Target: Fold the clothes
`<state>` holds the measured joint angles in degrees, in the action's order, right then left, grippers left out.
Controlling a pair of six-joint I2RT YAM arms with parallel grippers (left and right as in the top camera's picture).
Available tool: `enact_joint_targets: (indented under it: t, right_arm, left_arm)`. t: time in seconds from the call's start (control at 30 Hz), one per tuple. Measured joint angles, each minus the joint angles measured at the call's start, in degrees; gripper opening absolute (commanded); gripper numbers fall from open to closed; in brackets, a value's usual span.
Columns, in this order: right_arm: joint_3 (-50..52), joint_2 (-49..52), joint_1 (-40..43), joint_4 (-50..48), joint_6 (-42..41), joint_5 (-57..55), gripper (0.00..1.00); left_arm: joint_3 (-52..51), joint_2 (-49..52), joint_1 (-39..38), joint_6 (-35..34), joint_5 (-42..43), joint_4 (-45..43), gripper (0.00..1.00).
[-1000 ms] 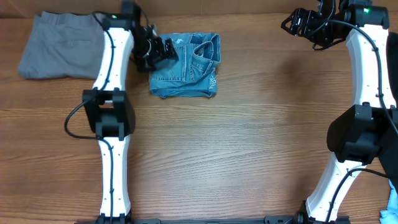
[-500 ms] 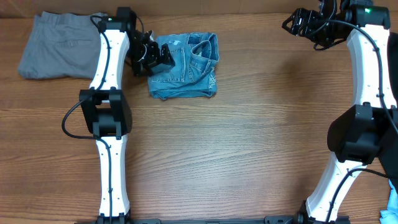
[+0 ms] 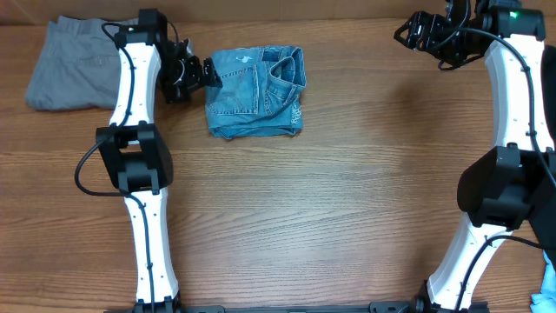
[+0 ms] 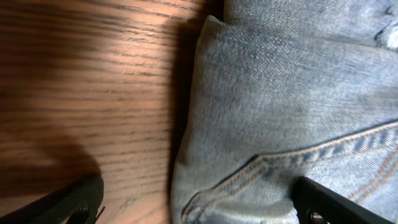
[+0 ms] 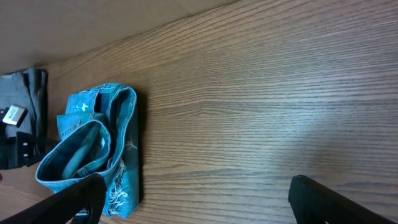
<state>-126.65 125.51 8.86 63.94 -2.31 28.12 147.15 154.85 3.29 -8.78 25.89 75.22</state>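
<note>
A wooden table [image 3: 347,174] fills nearly the whole overhead view, its top a warm mid-brown with dark grain streaks running from side to side. Along the far edge lies a flat tan band [image 3: 347,10], plain and without grain; whether it is a wall or a board cannot be told. The light comes from above, soft and even, leaving a pale sheen on the wood in the right wrist view and a brighter orange glare close up in the left wrist view. A pale blue-white scrap [image 3: 547,291] shows at the near right corner, too cropped to identify.
</note>
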Motion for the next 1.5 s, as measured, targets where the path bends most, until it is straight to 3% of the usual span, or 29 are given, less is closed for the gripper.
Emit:
enact_joint_targets:
  t: [0.17,0.23,0.3,0.4,0.43,0.67,0.9,1.07,1.3,1.5]
  right_arm:
    - [0.0,0.0,0.0,-0.1,0.0,0.0,0.98]
    - [0.0,0.0,0.0,-0.1,0.0,0.0,0.98]
    - [0.0,0.0,0.0,-0.1,0.0,0.0,0.98]
    - [0.0,0.0,0.0,0.0,0.0,0.0,0.98]
    - [0.0,0.0,0.0,-0.1,0.0,0.0,0.98]
    - [0.0,0.0,0.0,-0.1,0.0,0.0,0.98]
    - [0.0,0.0,0.0,-0.1,0.0,0.0,0.98]
    - [0.0,0.0,0.0,-0.1,0.0,0.0,0.98]
    - [0.0,0.0,0.0,-0.1,-0.5,0.1,0.98]
    - [0.0,0.0,0.0,-0.1,-0.7,1.3,0.98]
  left_arm:
    - [-4.2,-1.5,-1.4,0.2,1.6,-5.0,1.0]
    - [-6.2,-2.4,-2.5,0.2,2.2,-6.6,0.96]
    - [-8.1,-3.1,-3.5,0.2,2.4,-8.0,0.75]
    - [-9.7,-3.3,-4.3,0.7,2.9,-9.1,0.08]
    - [-10.2,-3.3,-4.4,0.7,3.2,-9.1,0.04]
    - [-5.1,-1.0,-3.2,0.8,8.2,-2.7,0.04]
    - [16.9,2.7,0.3,-1.4,8.0,6.8,0.04]
    - [30.3,2.6,7.4,-5.8,6.9,3.2,0.04]
    - [30.9,2.3,18.5,-9.1,0.5,3.4,0.04]
    - [29.6,2.3,22.5,-9.3,-5.7,1.4,0.05]
